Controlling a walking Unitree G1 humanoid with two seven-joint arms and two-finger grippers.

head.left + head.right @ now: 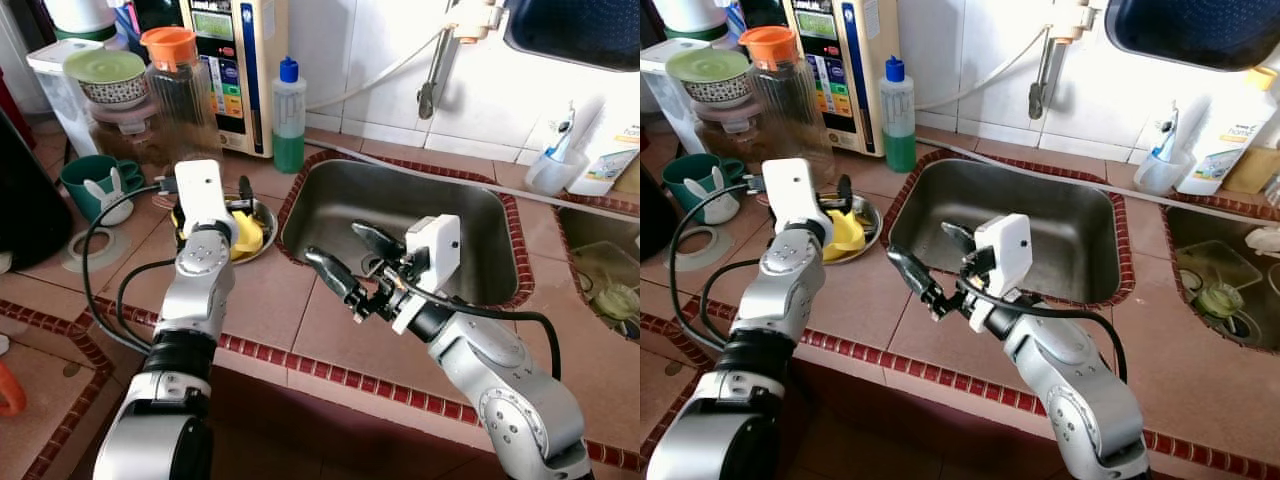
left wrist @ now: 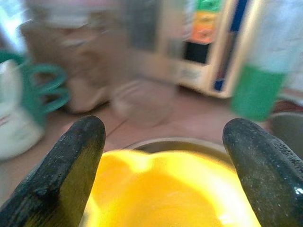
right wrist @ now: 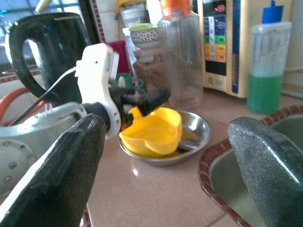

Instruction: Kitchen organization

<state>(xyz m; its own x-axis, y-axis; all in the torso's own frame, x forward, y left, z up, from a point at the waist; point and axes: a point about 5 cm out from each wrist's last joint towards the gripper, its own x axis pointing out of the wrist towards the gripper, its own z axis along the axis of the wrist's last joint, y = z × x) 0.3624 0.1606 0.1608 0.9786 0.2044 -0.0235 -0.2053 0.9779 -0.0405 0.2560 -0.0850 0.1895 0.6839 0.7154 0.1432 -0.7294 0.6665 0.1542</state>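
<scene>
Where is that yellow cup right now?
The yellow cup sits in a small metal dish on the counter, left of the sink, with the left gripper right at it.

I see a yellow cup (image 3: 154, 130) in a silver dish (image 3: 191, 142), green mug (image 1: 88, 180) far left, orange-lidded jar (image 1: 180, 85), bottle (image 1: 289, 118) half green with blue cap, terracotta counter (image 1: 270, 300) edged with dark red tiles.

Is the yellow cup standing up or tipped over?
Standing up. The yellow cup sits upright in the metal dish, mouth up, with the open left gripper at its rim.
</scene>
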